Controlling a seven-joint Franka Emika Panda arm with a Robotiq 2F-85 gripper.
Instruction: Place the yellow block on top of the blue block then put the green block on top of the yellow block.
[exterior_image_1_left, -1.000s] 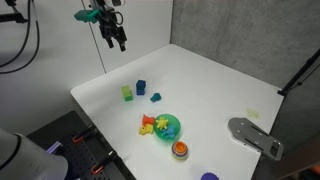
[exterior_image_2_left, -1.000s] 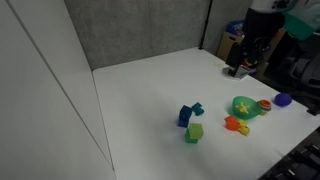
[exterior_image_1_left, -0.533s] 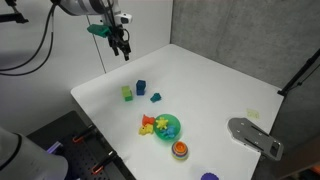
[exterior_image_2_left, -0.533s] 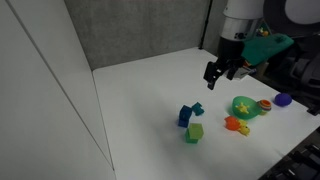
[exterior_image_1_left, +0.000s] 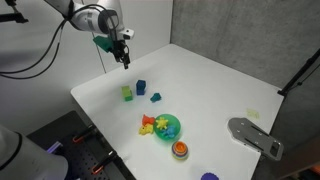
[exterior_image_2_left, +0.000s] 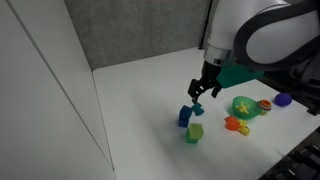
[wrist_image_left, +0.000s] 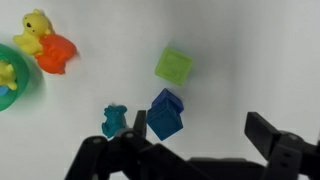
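The dark blue block (exterior_image_1_left: 141, 87) sits on the white table, also in the other exterior view (exterior_image_2_left: 184, 116) and the wrist view (wrist_image_left: 165, 113). The bright green block (exterior_image_1_left: 127, 93) lies right beside it (exterior_image_2_left: 194, 132) (wrist_image_left: 173, 67). A small, faint pale yellow flat patch (exterior_image_1_left: 252, 114) lies far off near a grey object. It does not show in the wrist view. My gripper (exterior_image_1_left: 123, 60) hangs open and empty above the table by the blue block (exterior_image_2_left: 197, 90). In the wrist view the blue block lies at the left finger of the open jaws (wrist_image_left: 200, 135).
A teal-blue toy piece (wrist_image_left: 114, 120) lies next to the blue block. A round green bowl (exterior_image_1_left: 172, 127) with yellow and orange toys (exterior_image_1_left: 150, 124) stands nearer the table's front. A grey flat object (exterior_image_1_left: 255, 137), an orange item (exterior_image_1_left: 180, 149) and a purple item (exterior_image_1_left: 208, 177) lie at the edges.
My gripper has come down and moved across the table from high at the back towards the blue and green blocks. The blocks have not moved.
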